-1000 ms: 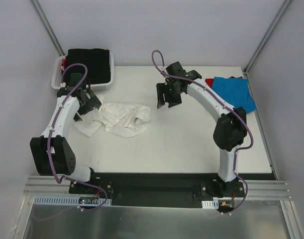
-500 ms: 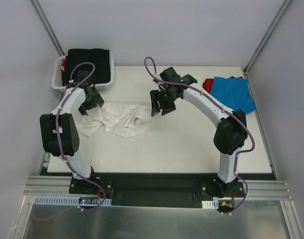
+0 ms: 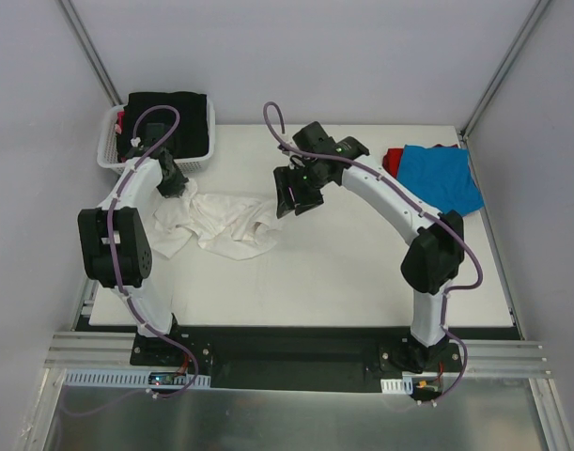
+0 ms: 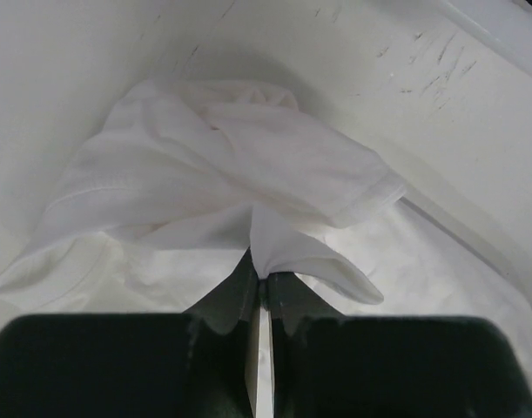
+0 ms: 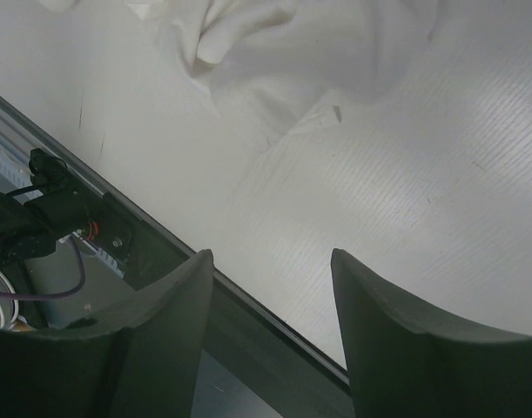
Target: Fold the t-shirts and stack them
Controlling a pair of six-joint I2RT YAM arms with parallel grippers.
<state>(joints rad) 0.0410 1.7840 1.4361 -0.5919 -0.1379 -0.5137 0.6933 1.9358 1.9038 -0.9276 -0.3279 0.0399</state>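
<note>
White shirt (image 3: pixel 225 224): crumpled, long way left to right.
Left claw (image 4: pixel 261 283): pinched shut on its left end.
Right claw (image 3: pixel 292 198): open, empty, near right end.

One view looks down from high above; both close wrist views share the white t-shirt (image 4: pixel 213 165).

No readable text (none anywhere)

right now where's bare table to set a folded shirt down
Widest bare table: centre to near edge, between the white t-shirt and the blue t-shirt. Crowded far left: basket, white t-shirt, left gripper shut on it. Far right corner: blue t-shirt, red t-shirt.
</note>
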